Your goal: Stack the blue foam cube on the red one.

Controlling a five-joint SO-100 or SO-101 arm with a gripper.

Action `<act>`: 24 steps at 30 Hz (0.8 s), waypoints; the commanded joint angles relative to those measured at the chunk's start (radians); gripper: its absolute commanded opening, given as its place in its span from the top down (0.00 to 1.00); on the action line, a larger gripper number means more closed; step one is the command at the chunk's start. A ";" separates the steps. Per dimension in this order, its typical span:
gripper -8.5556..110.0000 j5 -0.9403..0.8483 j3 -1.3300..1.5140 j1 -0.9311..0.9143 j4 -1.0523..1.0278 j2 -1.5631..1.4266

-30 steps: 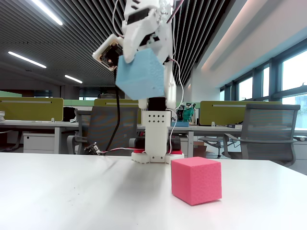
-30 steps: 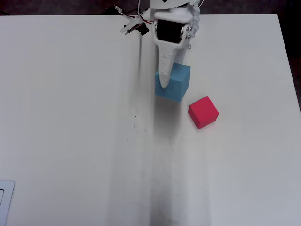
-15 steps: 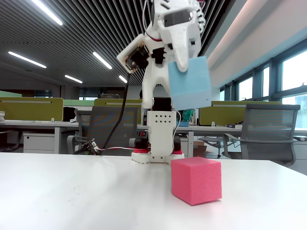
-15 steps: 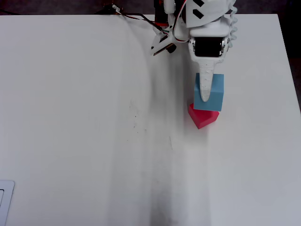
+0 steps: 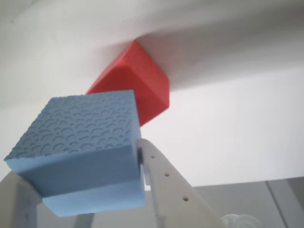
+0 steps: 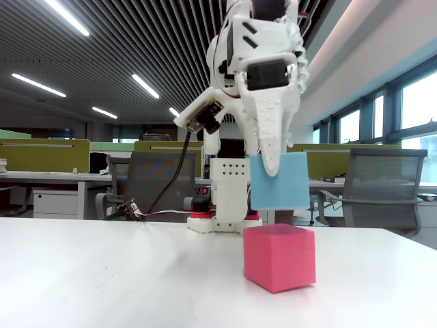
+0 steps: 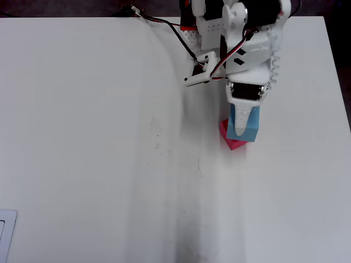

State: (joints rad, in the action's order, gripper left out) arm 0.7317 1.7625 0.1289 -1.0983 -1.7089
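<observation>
The blue cube is pale sky-blue foam; the wrist view shows its top face pressed with a fine scale-like pattern. The red cube is pinkish-red foam, speckled, and looks a little larger. The gripper is closed on the blue cube, which hangs in the air just above the red cube; the fixed view shows a thin gap between them, so they are apart. The red cube sits on the white table in front of the arm's base. In the overhead view the blue cube covers most of the red cube, leaving only its lower-left corner showing, and 1 white finger lies across the blue top. The wrist view shows the red cube turned at an angle to the blue one.
</observation>
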 commanded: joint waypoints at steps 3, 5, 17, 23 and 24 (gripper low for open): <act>0.76 0.003 -0.026 0.012 0.029 0.025; 0.76 0.003 -0.023 0.017 0.028 0.034; 0.77 0.006 -0.035 0.025 -0.044 0.060; 0.78 0.012 -0.081 0.008 -0.091 0.034; 0.78 0.012 -0.086 0.008 -0.097 0.028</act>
State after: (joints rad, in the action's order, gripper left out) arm 0.7332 1.7441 0.1473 -1.1873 -1.6475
